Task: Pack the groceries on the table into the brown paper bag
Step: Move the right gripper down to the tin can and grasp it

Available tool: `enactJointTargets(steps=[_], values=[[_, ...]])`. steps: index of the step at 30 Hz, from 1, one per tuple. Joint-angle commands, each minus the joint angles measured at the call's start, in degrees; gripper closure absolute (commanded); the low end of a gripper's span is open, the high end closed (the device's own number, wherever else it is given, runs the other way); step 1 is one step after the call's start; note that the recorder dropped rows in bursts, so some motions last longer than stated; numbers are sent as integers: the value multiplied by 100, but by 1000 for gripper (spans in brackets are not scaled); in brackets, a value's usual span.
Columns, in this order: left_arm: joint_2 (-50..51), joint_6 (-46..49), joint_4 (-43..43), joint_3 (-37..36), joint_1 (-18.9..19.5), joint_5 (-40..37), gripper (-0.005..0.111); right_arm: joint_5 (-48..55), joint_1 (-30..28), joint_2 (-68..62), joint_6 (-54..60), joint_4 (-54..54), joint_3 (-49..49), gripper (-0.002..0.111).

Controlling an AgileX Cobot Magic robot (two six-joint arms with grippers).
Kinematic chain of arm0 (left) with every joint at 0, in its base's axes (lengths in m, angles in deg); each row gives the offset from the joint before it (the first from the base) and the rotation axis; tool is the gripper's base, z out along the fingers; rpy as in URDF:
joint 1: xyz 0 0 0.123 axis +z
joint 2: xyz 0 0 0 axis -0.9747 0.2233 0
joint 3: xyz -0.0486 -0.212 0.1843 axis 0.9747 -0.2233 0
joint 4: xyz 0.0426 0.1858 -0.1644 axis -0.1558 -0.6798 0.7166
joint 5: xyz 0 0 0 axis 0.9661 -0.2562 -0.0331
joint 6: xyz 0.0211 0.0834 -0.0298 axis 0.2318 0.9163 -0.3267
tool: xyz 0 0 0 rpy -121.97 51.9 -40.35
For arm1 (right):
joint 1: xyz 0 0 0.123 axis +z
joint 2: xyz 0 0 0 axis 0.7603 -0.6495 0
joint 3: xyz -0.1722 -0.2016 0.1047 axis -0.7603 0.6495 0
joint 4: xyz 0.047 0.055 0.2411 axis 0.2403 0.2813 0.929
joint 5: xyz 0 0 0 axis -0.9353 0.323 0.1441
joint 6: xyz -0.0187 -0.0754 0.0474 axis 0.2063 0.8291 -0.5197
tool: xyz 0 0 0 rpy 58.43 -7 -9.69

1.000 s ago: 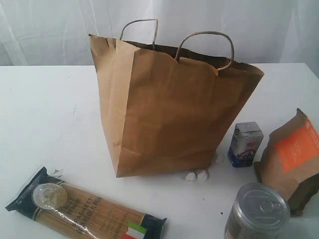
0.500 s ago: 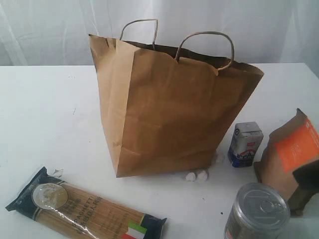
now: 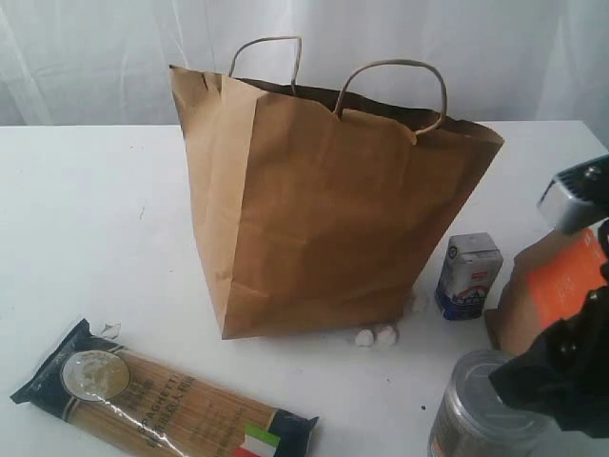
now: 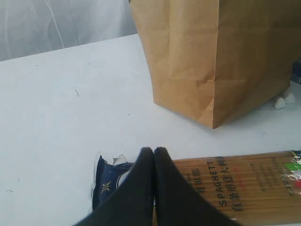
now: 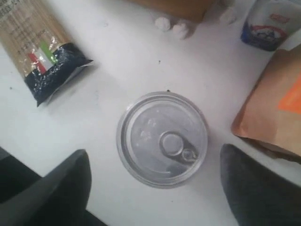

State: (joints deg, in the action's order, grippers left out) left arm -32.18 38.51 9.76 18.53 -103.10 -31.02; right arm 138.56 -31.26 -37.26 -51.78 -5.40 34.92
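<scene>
I see my right gripper (image 5: 155,157) open either side of the silver tin can (image 3: 466,405), lower right of frame; left gripper (image 4: 154,150) closed, empty, above the spaghetti pack (image 4: 235,183).

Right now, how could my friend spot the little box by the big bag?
Find the big brown paper bag standing on the white table. By its lower right corner stands a little carton. It is the only white-and-blue thing, smaller than the brown pouch and tin can nearby.
</scene>
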Motion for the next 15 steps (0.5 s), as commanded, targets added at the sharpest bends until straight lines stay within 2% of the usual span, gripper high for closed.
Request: enactJointTargets(steps=[1, 5, 15], values=[[-31, -6, 13, -25, 16, -8, 107, -277, 5, -140, 269, 246, 185, 33], [-31, -6, 13, -25, 16, -8, 107, -550, 28, -239, 315, 233, 336, 27], [-31, -6, 13, -25, 16, -8, 107, -928, 517, -884, 388, -108, 428, 27]])
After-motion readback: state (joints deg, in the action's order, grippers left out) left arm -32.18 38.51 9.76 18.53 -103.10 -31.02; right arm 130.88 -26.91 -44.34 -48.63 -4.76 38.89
